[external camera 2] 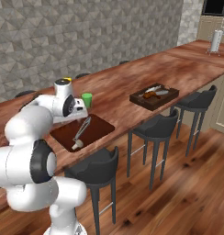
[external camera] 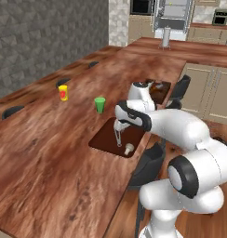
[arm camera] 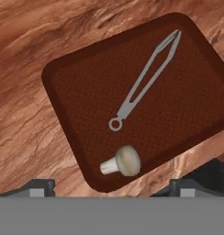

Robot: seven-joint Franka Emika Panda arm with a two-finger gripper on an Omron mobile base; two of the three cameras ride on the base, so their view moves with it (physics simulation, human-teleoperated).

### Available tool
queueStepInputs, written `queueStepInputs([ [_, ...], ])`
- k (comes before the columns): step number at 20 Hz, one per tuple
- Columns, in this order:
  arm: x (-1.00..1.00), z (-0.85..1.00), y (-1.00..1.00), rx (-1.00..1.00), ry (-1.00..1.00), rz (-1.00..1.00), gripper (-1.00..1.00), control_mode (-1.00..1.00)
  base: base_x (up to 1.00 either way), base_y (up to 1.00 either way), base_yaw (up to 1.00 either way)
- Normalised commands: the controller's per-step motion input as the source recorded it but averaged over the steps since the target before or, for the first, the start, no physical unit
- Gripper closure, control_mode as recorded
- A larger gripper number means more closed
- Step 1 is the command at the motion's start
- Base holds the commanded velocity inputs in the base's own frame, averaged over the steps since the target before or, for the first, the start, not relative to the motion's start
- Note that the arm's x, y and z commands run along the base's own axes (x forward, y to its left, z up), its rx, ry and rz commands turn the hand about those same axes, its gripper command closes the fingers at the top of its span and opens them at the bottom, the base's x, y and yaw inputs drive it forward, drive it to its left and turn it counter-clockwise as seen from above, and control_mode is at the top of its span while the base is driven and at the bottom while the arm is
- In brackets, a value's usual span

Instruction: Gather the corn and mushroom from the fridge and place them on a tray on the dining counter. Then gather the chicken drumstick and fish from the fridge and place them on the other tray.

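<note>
The dining counter runs long under the arm, with two brown trays on it. The far tray holds what look like the chicken drumstick and fish (too small to be sure which is which). The near tray lies under the hand, close to the counter's front edge. On it lie a pair of tongs and, just beside the tongs' ring end, the mushroom, apart from both the tongs and the hand. No corn lies on this tray.

The gripper hangs above the tray with its fingers spread wide and nothing between them.

Risks as I judge them: the mushroom sits near the tray's front corner, so a low sweep as the arm leaves could knock it over the rim and off the counter. The green cup and yellow cup stand near enough that a wide swing could tip them.
</note>
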Motion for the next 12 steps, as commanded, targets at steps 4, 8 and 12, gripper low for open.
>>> queueStepInputs([
  [4, -0.85, 0.73, -0.03, 0.00, -0.01, 0.00, -1.00, -1.00, 0.00, 0.00, 0.00],
  [8, -0.74, 0.37, -0.07, 0.00, -0.08, -0.12, -1.00, -1.00, 0.00, 0.00, 0.00],
  [12, -0.44, 0.18, -0.15, 0.04, -0.06, -0.18, -1.00, -1.00, 0.00, 0.00, 0.00],
])
